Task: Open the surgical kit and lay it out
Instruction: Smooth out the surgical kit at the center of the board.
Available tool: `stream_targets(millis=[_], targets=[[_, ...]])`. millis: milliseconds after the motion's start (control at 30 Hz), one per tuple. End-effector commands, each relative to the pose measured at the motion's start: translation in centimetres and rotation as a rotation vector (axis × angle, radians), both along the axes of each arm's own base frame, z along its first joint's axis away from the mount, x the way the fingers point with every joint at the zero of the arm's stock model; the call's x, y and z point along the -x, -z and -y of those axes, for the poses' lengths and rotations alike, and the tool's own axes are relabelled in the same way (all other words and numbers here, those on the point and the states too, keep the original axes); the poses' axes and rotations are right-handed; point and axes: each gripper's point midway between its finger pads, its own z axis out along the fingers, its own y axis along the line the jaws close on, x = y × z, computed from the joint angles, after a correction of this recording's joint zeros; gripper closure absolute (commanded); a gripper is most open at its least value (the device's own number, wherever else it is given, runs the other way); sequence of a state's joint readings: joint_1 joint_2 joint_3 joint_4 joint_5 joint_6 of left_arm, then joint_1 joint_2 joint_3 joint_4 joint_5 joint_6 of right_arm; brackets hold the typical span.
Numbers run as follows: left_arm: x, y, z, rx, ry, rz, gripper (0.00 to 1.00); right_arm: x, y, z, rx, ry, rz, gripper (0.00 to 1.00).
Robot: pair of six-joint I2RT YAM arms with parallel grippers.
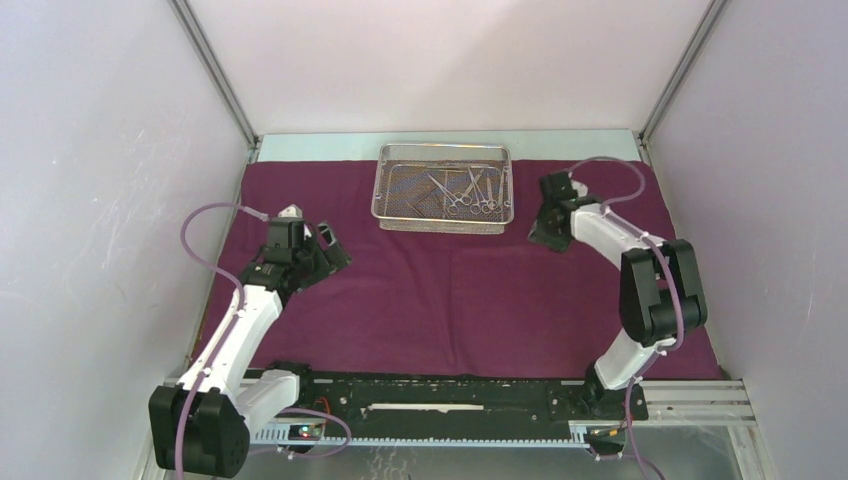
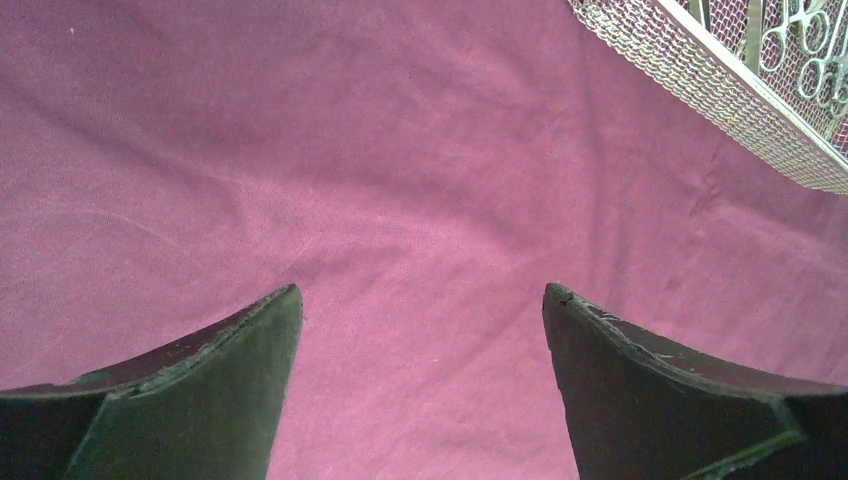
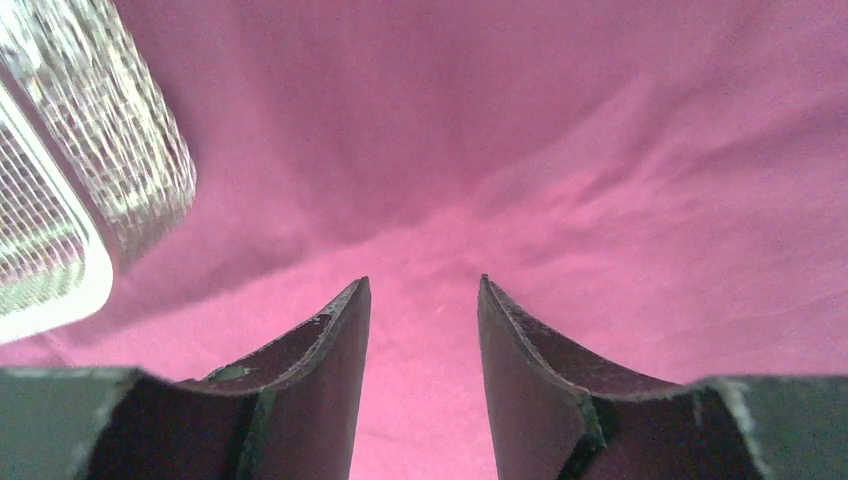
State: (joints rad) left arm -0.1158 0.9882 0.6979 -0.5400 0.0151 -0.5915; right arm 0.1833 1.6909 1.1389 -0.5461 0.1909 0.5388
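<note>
One dark purple cloth [image 1: 450, 300] lies spread out flat over most of the tabletop [image 1: 320, 146]. It has a few soft wrinkles, and it is open, not wrapped around anything.

One silver wire-mesh tray [image 1: 440, 226] sits on the far part of the cloth, near the middle. It has the shape of a box with low sides.

Small steel tools [image 1: 466, 192] lie inside the tray, in its middle and right part. Some have ring handles, like scissors. At least three pairs of rings show, but the tools are too small and too close together to count them all. None lie on the cloth outside the tray.

There are two arms. The left arm [image 1: 245, 320] reaches over the left part of the cloth. The left jaws are spread very wide, with only bare cloth between them. They hold nothing. The tray's corner shows off to their right.

The right arm [image 1: 655, 285] bends in toward the right end of the tray. The right jaws are just beside that end, above the cloth. They are partly spread, with a gap between them, and cloth shows through the gap. They hold nothing.
</note>
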Motion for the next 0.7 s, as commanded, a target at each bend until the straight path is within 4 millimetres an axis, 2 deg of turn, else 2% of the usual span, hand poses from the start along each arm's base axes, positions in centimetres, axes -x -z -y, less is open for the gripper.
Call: stream_targets(millis=[0,100,233,467,533,600,667], targets=[[-1.7,-2.7,0.5,0.003,0.033,0.089,0.05,2.6,1.7,-2.5,-0.009,-0.020,-0.019,0.48],[-1.8,-2.4,0.6,0.010,0.029,0.075,0.05,4.8,3.8,-1.2,0.067,0.004,-0.100,0.48],[-2.0,-2.3,1.1,0.038,0.031,0.059,0.05,6.6,5.0,4.8,0.194,0.138,-0.195,0.48],[-2.1,-3.4,1.1,0.035,0.034,0.078,0.05,7.5,5.5,15.0,0.267,0.364,-0.293,0.47],[-2.1,-3.5,1.1,0.036,0.038,0.081,0.05,6.9,4.8,15.3,0.222,0.371,-0.263,0.45],[-2.1,-3.2,0.9,0.027,0.032,0.078,0.05,5.9,4.0,13.8,0.153,0.330,-0.216,0.41],[-2.0,-2.5,0.3,0.011,-0.001,0.059,0.05,4.9,3.1,11.3,0.133,0.258,-0.180,0.37]])
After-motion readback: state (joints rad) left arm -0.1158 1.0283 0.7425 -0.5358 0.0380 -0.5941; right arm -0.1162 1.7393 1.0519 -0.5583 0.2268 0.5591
